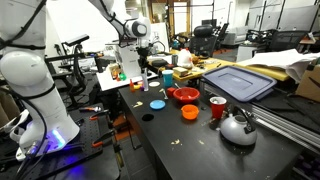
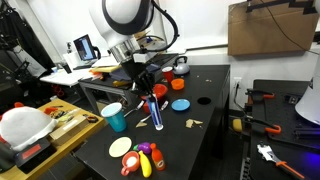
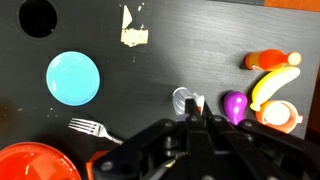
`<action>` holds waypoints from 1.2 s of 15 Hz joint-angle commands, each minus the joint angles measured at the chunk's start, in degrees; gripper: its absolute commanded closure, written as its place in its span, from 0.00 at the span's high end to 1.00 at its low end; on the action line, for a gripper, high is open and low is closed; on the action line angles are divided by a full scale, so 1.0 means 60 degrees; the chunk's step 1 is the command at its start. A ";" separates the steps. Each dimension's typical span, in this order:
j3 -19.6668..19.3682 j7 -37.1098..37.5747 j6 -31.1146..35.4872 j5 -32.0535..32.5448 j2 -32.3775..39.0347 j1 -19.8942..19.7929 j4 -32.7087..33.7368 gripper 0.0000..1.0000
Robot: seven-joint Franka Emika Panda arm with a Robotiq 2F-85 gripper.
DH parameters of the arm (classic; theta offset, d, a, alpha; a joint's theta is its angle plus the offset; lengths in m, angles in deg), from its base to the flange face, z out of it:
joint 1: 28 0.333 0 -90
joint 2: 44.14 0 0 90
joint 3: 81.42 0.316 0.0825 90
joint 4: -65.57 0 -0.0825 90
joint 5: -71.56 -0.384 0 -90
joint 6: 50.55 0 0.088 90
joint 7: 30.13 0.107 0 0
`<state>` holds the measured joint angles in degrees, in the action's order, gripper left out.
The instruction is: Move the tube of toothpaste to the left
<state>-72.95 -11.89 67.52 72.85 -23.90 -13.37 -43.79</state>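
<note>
Currently the grasp step looks complete: the gripper [image 2: 149, 93] appears clamped on the tube [image 2: 157, 114], which hangs just above the table between the fork [image 3: 95, 130] and toy fruit [image 3: 268, 88]. Next move: lower the tube to the table here and let go.

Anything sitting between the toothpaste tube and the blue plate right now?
No. In the wrist view the table between the toothpaste tube and the blue plate is bare; the fork lies just off that line.
</note>
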 commanded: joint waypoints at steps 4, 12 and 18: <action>-0.0068 0.0321 0.0110 0.0028 0.0134 0.0118 0.0132 0.01; -0.0056 0.0293 0.0139 0.0021 0.0175 0.0159 0.0040 0.01; -0.0074 0.0316 0.0162 0.0042 0.0278 0.0182 0.0013 0.01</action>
<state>-72.99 -11.73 67.98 72.85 -22.16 -12.99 -43.64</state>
